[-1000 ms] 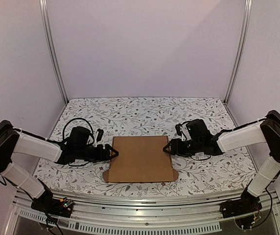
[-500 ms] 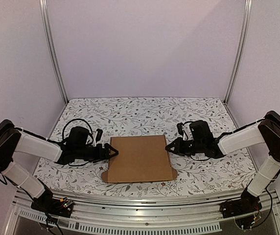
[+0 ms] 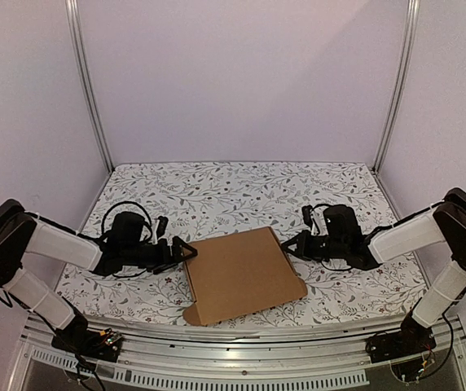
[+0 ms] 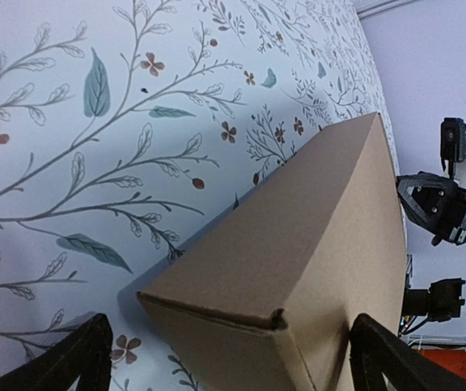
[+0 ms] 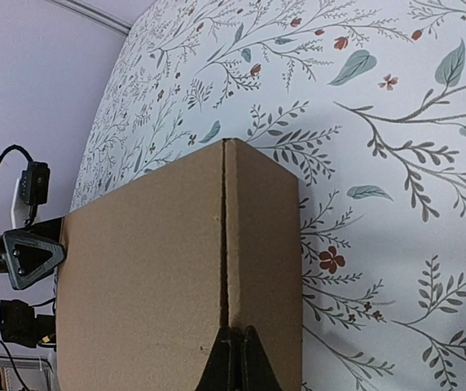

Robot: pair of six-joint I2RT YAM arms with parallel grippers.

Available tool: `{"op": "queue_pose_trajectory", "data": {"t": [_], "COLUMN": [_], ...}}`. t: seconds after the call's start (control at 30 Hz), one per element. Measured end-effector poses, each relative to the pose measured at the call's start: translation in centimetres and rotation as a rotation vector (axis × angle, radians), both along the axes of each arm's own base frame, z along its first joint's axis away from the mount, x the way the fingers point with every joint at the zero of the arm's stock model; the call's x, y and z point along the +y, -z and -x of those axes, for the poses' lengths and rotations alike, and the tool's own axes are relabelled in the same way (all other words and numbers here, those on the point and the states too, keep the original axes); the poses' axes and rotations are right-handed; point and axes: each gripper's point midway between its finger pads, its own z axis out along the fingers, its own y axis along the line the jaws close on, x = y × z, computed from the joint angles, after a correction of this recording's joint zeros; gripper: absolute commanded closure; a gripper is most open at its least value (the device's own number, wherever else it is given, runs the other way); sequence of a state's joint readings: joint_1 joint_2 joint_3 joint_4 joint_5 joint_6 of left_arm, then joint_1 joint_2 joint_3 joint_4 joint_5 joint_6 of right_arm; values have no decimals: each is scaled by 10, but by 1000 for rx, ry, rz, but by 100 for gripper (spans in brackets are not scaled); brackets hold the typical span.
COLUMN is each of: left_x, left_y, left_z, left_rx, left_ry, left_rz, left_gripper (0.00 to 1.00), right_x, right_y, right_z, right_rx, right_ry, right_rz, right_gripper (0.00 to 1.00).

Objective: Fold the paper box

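With right gripper (image 5: 233, 349) shut against the paper box's (image 3: 245, 275) right edge and left gripper (image 3: 186, 251) wide, empty, square it to tabletop's (image 3: 241, 189) near edge.

The box (image 3: 243, 273) between the jaws is plain brown cardboard, unprinted. The table (image 3: 217, 183) under the jaws is white, patterned with grey-green leafy twigs and small red-brown flowers. The left gripper (image 3: 186, 252) and right gripper (image 3: 292, 247) are black, the arms (image 3: 58, 243) behind them white. The walls (image 3: 241, 81) are pale lilac.
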State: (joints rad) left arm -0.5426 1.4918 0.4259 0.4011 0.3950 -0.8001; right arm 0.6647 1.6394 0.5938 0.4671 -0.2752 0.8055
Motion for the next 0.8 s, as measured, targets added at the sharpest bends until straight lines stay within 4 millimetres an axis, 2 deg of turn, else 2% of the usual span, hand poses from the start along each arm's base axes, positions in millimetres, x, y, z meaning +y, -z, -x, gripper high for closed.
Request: {"op": "queue_pose_trajectory", "data": {"t": [0.3, 0.8], "left_x": [-4, -33], "left_y": [3, -2], "left_z": [15, 12], "left_rx": [68, 121], "left_ry": [-9, 4], "left_rz": [111, 391], "left_gripper": [0, 0], "right_x": [-3, -8], "right_y": [0, 1], "right_z": [1, 2], "right_rx": [-7, -14], "right_ry": [8, 26], "right_rz": [-2, 5], "right_gripper": [100, 100]}}
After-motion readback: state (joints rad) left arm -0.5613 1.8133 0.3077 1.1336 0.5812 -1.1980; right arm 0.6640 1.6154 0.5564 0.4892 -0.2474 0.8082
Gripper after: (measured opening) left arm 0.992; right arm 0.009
